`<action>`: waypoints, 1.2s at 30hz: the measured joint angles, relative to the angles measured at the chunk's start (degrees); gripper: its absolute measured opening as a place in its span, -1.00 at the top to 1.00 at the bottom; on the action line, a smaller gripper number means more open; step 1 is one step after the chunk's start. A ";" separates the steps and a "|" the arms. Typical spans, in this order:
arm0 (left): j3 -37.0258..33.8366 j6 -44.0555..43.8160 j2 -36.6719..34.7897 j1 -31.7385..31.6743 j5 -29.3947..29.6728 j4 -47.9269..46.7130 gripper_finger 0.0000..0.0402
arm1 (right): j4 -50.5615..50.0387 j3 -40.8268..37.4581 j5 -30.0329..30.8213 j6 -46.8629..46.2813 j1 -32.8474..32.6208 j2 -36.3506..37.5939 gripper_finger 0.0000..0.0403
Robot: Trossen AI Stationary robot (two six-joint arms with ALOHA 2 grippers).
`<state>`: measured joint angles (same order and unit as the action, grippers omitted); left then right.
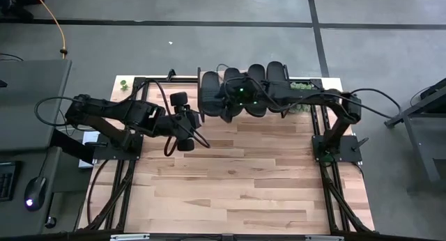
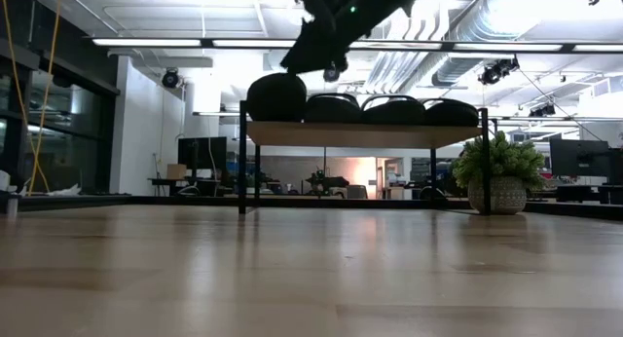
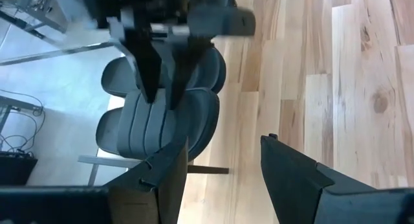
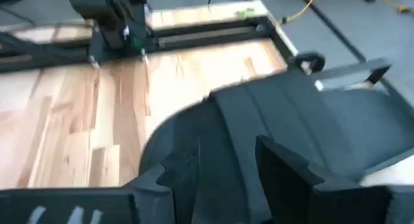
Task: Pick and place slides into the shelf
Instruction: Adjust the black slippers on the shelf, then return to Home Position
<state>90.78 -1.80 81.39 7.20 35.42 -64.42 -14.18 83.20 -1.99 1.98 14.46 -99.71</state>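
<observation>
Slides (image 2: pixel 362 110), four black ones, sit side by side on the shelf (image 2: pixel 362 133) at the far edge of the light plank tabletop (image 1: pixel 237 185), beside a potted plant (image 2: pixel 504 174). The right gripper (image 1: pixel 228 110) hovers just over the slide at the row's left end, fingers parted and holding nothing. The left gripper (image 1: pixel 185 129), also released and empty, hangs over bare wood near the shelf. Beyond lies an office with ceiling ducts and strip lights.
</observation>
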 joint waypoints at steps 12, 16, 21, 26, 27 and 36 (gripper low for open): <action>0.02 0.01 -3.90 -0.07 0.44 0.54 0.12 | -4.82 0.09 -0.19 1.85 -0.82 8.91 0.29; 0.02 0.02 -6.71 -0.07 -0.05 1.69 0.12 | -6.00 0.11 -0.65 2.54 -1.77 12.28 0.29; 0.02 0.13 -9.78 -0.04 -2.36 2.04 0.12 | -6.98 0.23 -4.17 1.50 -3.54 17.31 0.29; 0.02 0.48 -12.22 -0.04 -4.31 3.24 0.12 | -8.19 0.28 -5.36 1.25 -5.82 22.91 0.29; 0.02 0.48 -12.68 -0.04 -4.35 3.60 0.12 | -8.81 0.28 -5.36 1.13 -6.30 24.08 0.29; 0.02 0.48 -14.57 -0.04 -6.65 4.83 0.12 | -16.42 0.31 -5.07 0.26 -10.38 30.85 0.29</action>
<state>90.80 -1.32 66.82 7.16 28.77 -59.59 -30.61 83.50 -7.06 2.24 4.08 -68.85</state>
